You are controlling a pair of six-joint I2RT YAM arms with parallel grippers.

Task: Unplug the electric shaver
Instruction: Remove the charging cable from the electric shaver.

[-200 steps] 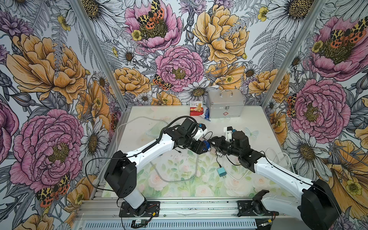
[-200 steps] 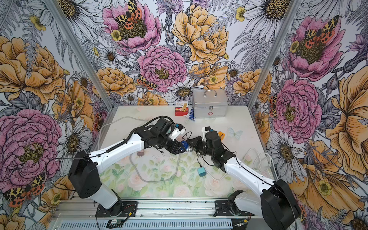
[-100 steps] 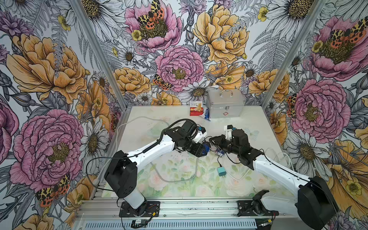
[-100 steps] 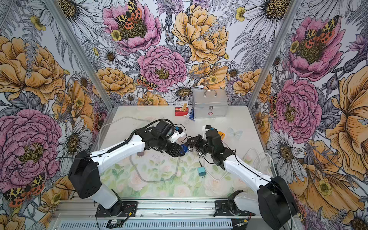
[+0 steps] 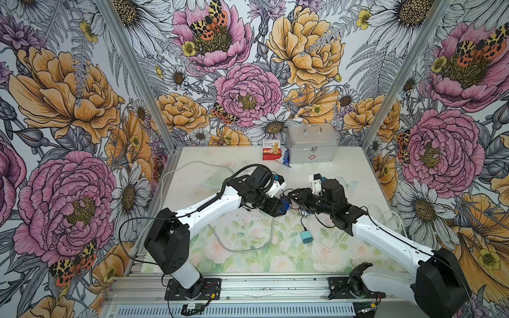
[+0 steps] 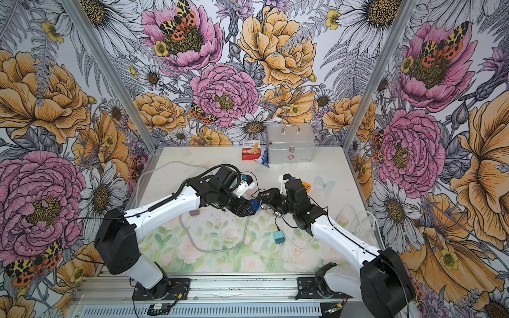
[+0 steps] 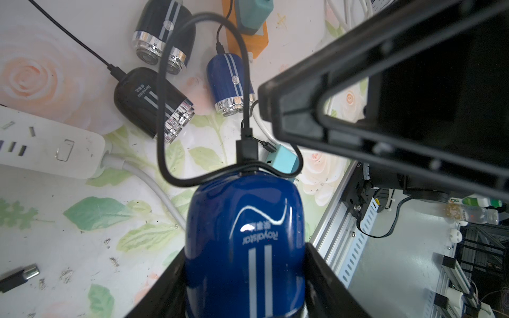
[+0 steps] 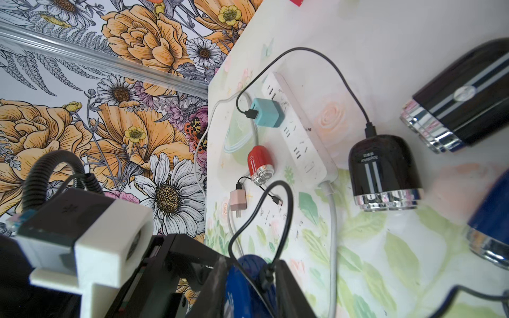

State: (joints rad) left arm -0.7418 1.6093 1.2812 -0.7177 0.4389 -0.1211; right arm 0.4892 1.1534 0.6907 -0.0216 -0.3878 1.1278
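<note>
Bracing a blue electric shaver [image 7: 245, 234] above the floral worktop [image 5: 344, 170], the left fingers [image 7: 322, 280] clamp its glossy body from both sides. The socket end juts clear beyond their tips. That looks to be the point of the hold. The black charging plug [image 7: 247, 148] is seated in that free end, out where the other arm can reach it, and a firm grip on the body gives something to pull against.

The right fingers [image 8: 292, 294] face the left ones tip to tip. They are parted a little, with the plug between them in the right wrist view but not pinched, and they hold nothing. The black cable [image 7: 162, 154] loops slack beyond the plug, so no tension should fight a pull.

Below the fingers lie a black shaver [image 7: 148, 102] with its own lead, a white power strip [image 7: 41, 143] and a teal adapter [image 5: 305, 237]. The plug is not yet out.
</note>
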